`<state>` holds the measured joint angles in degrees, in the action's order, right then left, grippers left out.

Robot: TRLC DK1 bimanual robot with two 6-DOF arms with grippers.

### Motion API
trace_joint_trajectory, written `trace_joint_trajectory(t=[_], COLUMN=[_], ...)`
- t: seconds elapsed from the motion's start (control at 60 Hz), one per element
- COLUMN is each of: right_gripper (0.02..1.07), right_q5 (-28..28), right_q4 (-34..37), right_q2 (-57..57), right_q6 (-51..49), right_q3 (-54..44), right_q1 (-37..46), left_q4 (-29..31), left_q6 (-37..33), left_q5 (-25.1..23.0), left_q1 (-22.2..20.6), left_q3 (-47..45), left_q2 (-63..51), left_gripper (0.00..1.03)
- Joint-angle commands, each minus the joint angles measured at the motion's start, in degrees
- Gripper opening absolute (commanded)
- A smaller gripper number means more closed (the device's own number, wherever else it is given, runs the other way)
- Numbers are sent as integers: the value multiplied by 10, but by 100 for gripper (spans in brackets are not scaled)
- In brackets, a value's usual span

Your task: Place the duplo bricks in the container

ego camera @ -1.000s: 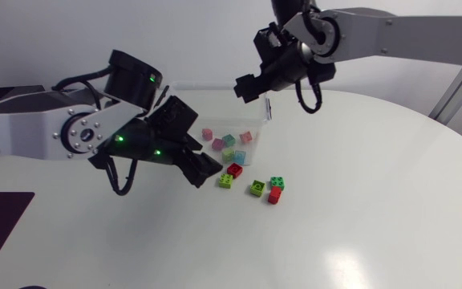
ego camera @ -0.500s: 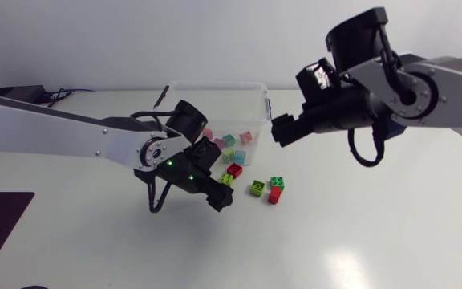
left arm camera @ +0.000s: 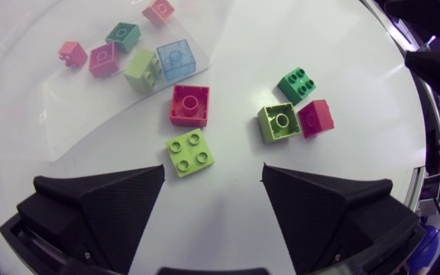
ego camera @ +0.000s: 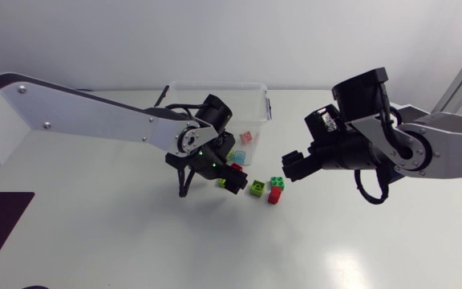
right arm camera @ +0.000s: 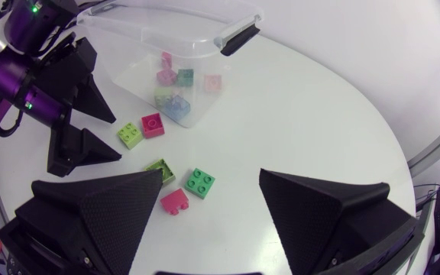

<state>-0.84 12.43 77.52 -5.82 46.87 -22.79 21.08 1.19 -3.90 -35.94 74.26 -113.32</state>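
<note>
Loose bricks: Five are seen on the desk (ego camera: 135, 241), on the near side of the container (ego camera: 215, 85). A lime brick (left arm camera: 189, 151) and a red brick (left arm camera: 189, 105) lie close under its near wall. To their right an olive brick (left arm camera: 279, 122), a dark green brick (left arm camera: 300, 84) and a magenta brick (left arm camera: 316, 118) are bunched together.
Stored bricks: At least six are counted inside the clear container, among them a see-through blue brick (left arm camera: 177, 59).
Left hand: The left hand (left arm camera: 212, 176) is held low over the desk with its fingers spread wide and nothing gripped. The lime brick lies just ahead of the gap, nearer one fingertip, and contact is not seen.
Right hand: The right hand (right arm camera: 211, 179) is held right of the bunched three, wide open and empty, with the dark green and magenta bricks just ahead of it.
Progress: The task is judged roughly half done, since five bricks are not yet put away.
Step in hand: A pick of the lime brick by the left hand is judged likeliest.
</note>
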Motion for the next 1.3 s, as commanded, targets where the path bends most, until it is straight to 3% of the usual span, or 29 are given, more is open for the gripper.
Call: trace_joint_trajectory(t=[0.0, 0.483, 0.617, 1.017, 1.15, 1.283], right_gripper=[94, 94, 94, 94, 94, 94], right_q5=[7, 28, 30, 38, 41, 44], right_q4=[-13, -24, -26, -25, -24, -18], right_q2=[-8, 10, 5, -15, -22, -27], right_q6=[-6, -25, -30, -39, -41, -43], right_q3=[-27, -70, -78, -92, -96, -99], right_q1=[3, -7, -4, 7, 13, 14], left_q4=[15, 44, 71, 139, 150, 160], left_q6=[25, 52, 61, 86, 91, 97], left_q5=[12, 36, 39, 48, 48, 48], left_q1=[-2, 3, 5, -2, -2, -2], left_q3=[33, 91, 108, 159, 175, 185], left_q2=[-29, -75, -87, -114, -124, -135], left_gripper=[87, 79, 69, 69, 65, 49])
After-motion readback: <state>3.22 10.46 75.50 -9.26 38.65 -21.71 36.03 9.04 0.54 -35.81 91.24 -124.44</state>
